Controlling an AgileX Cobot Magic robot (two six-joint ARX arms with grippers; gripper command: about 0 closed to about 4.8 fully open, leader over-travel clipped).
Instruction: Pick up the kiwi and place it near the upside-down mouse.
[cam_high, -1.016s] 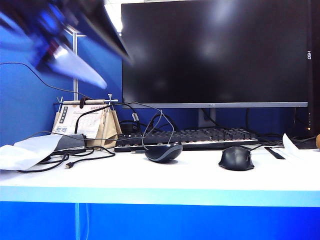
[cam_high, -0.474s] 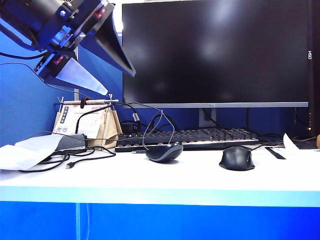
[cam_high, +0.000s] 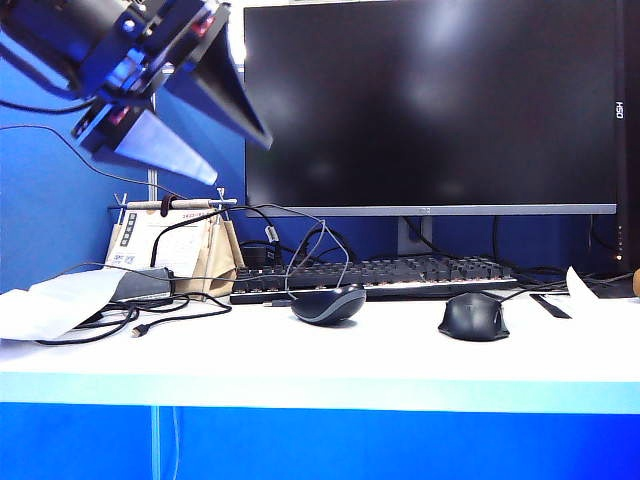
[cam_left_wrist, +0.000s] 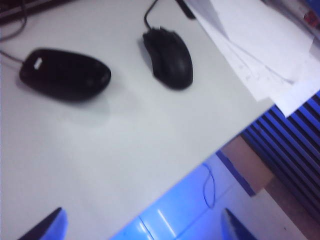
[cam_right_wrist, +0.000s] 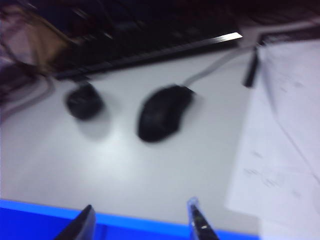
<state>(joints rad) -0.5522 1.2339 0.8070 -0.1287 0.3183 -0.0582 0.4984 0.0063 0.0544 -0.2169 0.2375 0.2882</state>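
The upside-down mouse (cam_high: 327, 303) lies in front of the keyboard, with its rounded black shell and grey band down and its cable looping up. In the left wrist view the upside-down mouse (cam_left_wrist: 65, 74) shows its flat underside. Only a brown sliver of the kiwi (cam_high: 636, 283) shows at the far right edge. My left gripper (cam_high: 240, 160) hangs high at the upper left, open and empty; in its own view the left gripper (cam_left_wrist: 142, 227) is over the table's front edge. My right gripper (cam_right_wrist: 141, 216) is open and empty, also above the front edge, and is out of the exterior view.
An upright black mouse (cam_high: 473, 316) sits right of the upside-down one. Behind them are a keyboard (cam_high: 400, 272) and a large dark monitor (cam_high: 430, 100). Loose papers (cam_left_wrist: 260, 50) cover the right end, and cables, a white sheet (cam_high: 55, 300) and a paper stand (cam_high: 175, 245) the left end.
The left gripper, blurred in motion a second ago, has tipped its fingers slightly downward and now looks steady. Nothing on the table has moved.
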